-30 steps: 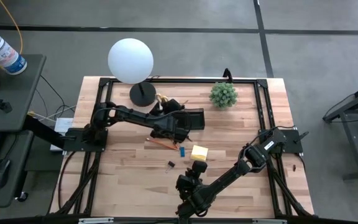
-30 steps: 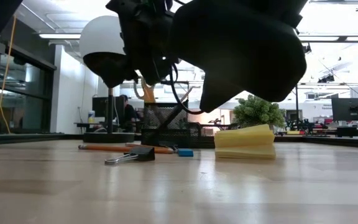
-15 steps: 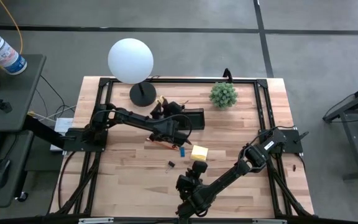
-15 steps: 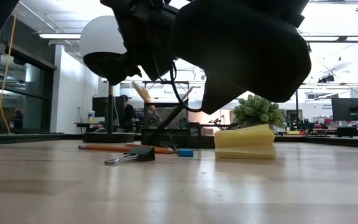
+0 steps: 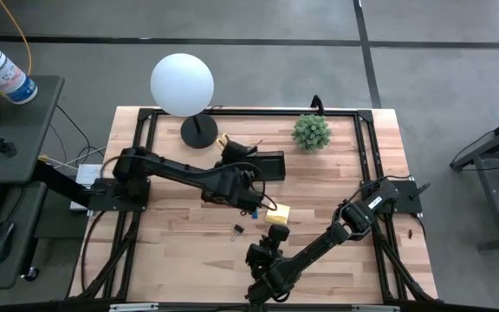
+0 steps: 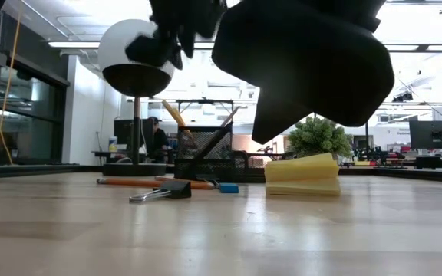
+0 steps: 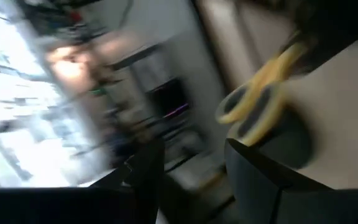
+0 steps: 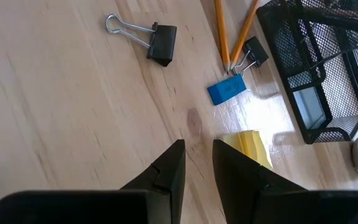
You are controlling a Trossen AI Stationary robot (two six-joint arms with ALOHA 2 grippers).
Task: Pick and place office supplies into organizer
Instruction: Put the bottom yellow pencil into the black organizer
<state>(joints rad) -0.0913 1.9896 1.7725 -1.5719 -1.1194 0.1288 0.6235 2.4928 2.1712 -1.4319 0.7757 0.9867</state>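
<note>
The black mesh organizer (image 5: 265, 165) stands at the table's middle back, with the yellow-handled scissors (image 5: 225, 142) upright in its taller section and a dark pen leaning beside them. My left gripper (image 5: 249, 194) hangs open and holds nothing, above the table just in front of the organizer; its wrist view shows the scissors' handles (image 7: 258, 96), blurred. On the wood lie the yellow sticky pad (image 8: 248, 147), blue eraser (image 8: 227, 89), two orange pencils (image 8: 223, 34) and two black clips (image 8: 156, 36). My right gripper (image 8: 197, 158) hovers near the pad, fingers slightly apart over bare wood.
A white globe lamp (image 5: 182, 84) on a black base stands at the back left. A small green plant (image 5: 311, 132) is at the back right. A black frame rims the table. Bare wood lies near the front left.
My left gripper has risen from the organizer and drawn back toward the table's near edge, rolling as it went; its fingers stay open. The scissors stay standing in the organizer. My right arm has kept still.
</note>
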